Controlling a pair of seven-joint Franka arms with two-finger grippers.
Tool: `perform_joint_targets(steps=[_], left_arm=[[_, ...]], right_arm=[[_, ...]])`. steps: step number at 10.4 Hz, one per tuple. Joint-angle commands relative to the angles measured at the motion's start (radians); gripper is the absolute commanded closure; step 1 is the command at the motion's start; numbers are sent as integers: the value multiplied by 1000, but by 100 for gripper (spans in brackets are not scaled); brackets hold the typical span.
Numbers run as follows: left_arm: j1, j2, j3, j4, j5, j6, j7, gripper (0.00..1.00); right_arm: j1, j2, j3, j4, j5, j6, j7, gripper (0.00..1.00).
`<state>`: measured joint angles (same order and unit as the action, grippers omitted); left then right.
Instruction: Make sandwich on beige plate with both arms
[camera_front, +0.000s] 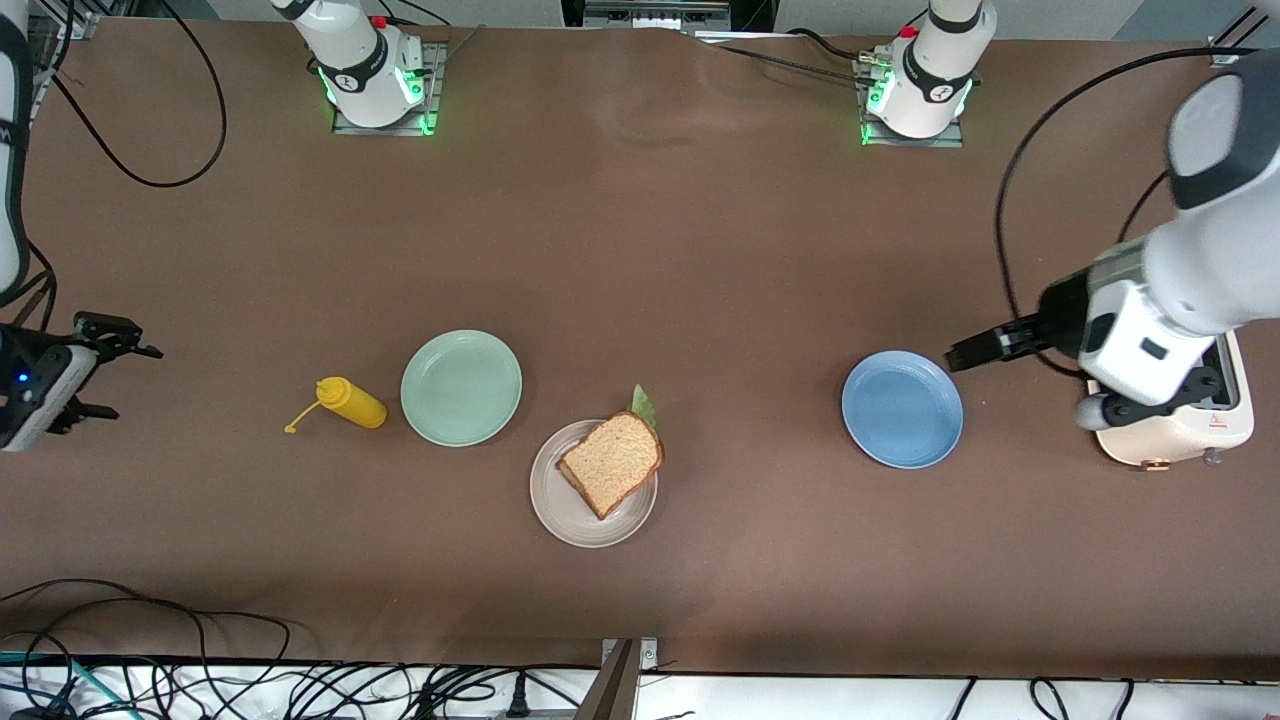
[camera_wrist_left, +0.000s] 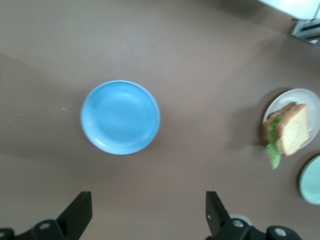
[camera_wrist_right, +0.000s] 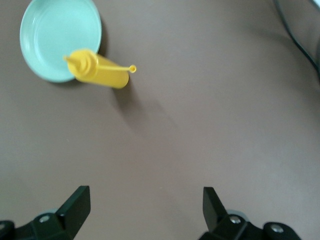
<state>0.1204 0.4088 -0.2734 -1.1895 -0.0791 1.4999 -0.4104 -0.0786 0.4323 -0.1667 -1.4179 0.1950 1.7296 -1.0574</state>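
The sandwich (camera_front: 612, 462), brown bread with a green lettuce leaf (camera_front: 644, 406) poking out, lies on the beige plate (camera_front: 562, 505) near the table's middle. It also shows in the left wrist view (camera_wrist_left: 290, 131) on the plate (camera_wrist_left: 309, 100). My left gripper (camera_front: 975, 350) is open and empty, up in the air beside the blue plate (camera_front: 902, 408) at the left arm's end; its fingertips (camera_wrist_left: 80, 210) frame bare table. My right gripper (camera_front: 105, 370) is open and empty at the right arm's end of the table; its fingertips (camera_wrist_right: 77, 202) frame bare table.
A mint green plate (camera_front: 461, 387) and a yellow squeeze bottle (camera_front: 350, 402) lying on its side sit toward the right arm's end; both show in the right wrist view, plate (camera_wrist_right: 55, 30) and bottle (camera_wrist_right: 100, 70). A cream toaster (camera_front: 1200, 425) stands under the left arm. Cables run along the table edges.
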Motion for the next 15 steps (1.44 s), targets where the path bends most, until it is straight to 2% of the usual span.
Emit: perform_joint_targets(steps=[1, 3, 5, 7, 9, 12, 13, 15], left_arm=[[60, -25, -9, -36, 77, -20, 97, 0], [114, -25, -12, -48, 82, -21, 166, 0], [152, -37, -12, -87, 97, -3, 238, 5], [156, -57, -16, -129, 151, 51, 245, 4], [157, -109, -18, -227, 153, 136, 245, 3], [156, -110, -18, -229, 144, 148, 243, 0], [154, -110, -18, -228, 144, 148, 243, 0], [156, -110, -18, -226, 142, 148, 245, 0]], right_arm=[[29, -93, 28, -81, -55, -40, 424, 0], [49, -115, 99, -82, -136, -44, 673, 0], [83, -113, 108, -66, -149, -77, 784, 0], [111, -110, 108, -39, -163, -99, 856, 0], [111, -106, 108, -38, -169, -96, 870, 0], [112, -104, 108, -21, -175, -100, 872, 0], [125, -116, 107, 3, -210, -116, 872, 0], [123, -139, 101, 98, -226, -235, 870, 0]])
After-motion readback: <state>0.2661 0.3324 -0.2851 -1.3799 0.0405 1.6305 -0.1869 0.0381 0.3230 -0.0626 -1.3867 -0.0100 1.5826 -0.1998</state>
